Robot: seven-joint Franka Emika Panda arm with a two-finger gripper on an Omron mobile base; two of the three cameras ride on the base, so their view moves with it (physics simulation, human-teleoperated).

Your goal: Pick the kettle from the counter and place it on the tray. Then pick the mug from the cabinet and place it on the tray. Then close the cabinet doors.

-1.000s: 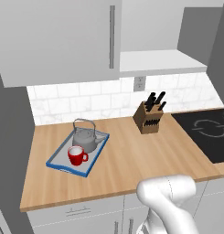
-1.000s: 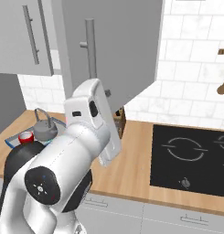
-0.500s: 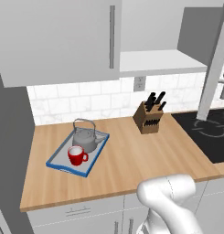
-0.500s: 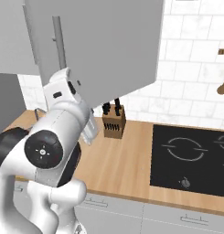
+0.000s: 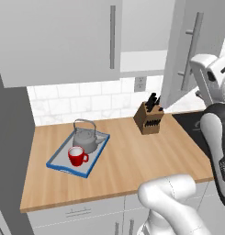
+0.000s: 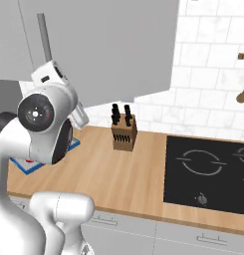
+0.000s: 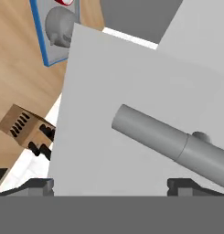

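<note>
On the counter (image 5: 127,156) at left, kettle (image 5: 85,140) and mug (image 5: 76,156) already sitting in the tray (image 5: 63,164), left door (image 5: 54,41) shut, right door (image 5: 189,50) half swung, claw (image 7: 111,185) spread wide, empty, facing its handle (image 7: 173,141).

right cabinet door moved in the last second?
Yes. In the left base view the right cabinet door has swung in from beyond the frame's right edge toward the knife block, which has stayed put, and now hangs partly closed above it.

Light wood-grain counter (image 5: 132,156), dull grey metal kettle (image 5: 85,140), glossy red mug (image 5: 76,156), matt grey cabinet doors (image 5: 59,41), smooth metal bar handle (image 7: 177,145)
</note>
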